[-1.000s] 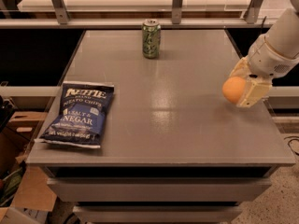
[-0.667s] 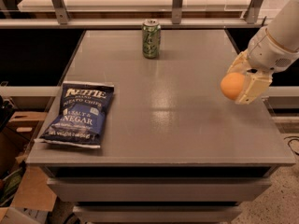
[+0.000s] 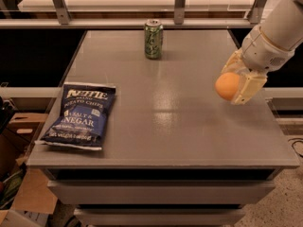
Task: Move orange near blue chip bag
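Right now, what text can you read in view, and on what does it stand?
"KETTLE": top of the bag.
"SALT &": middle of the bag.
"NEGAR": below that, first letters not legible.
Smaller print on the bag: too blurred to read.
Can: label too blurred to read.
Gripper, over the right side of the table, jaws shut on the orange: no text.

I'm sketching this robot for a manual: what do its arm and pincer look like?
The arm is a thick, rounded white tube with a thin seam near the wrist. The pincer, over the table's right side, has two broad, flat, cream-coloured fingers. No cables or markings show.
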{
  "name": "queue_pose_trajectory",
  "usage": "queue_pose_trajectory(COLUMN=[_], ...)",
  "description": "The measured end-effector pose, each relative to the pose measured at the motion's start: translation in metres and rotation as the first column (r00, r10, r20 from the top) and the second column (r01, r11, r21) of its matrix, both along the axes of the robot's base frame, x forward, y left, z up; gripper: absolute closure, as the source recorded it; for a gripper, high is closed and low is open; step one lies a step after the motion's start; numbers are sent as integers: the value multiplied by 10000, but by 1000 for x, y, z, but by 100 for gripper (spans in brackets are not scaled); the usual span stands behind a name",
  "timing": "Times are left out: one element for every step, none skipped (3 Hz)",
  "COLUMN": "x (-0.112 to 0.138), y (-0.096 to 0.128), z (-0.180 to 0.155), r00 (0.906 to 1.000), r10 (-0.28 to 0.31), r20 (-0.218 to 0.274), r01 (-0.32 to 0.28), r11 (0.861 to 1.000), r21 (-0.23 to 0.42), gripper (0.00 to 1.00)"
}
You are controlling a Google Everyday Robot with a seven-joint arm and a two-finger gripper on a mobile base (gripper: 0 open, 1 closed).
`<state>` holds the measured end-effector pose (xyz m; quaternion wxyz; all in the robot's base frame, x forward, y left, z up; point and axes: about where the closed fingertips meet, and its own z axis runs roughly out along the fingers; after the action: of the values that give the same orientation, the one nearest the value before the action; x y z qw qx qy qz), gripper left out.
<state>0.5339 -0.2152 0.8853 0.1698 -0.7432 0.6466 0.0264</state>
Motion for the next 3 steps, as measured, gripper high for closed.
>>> queue_pose_trajectory(x=[-2, 0, -2], y=[51, 113, 192], z=[8, 14, 12], r00=[9884, 9455, 8627], r10=[1516, 3254, 5057], r20=[100, 74, -7], r01=[-1514, -3246, -5045], r11=[9882, 9444, 8605], r21=[-215, -533, -705], gripper=[100, 100, 100])
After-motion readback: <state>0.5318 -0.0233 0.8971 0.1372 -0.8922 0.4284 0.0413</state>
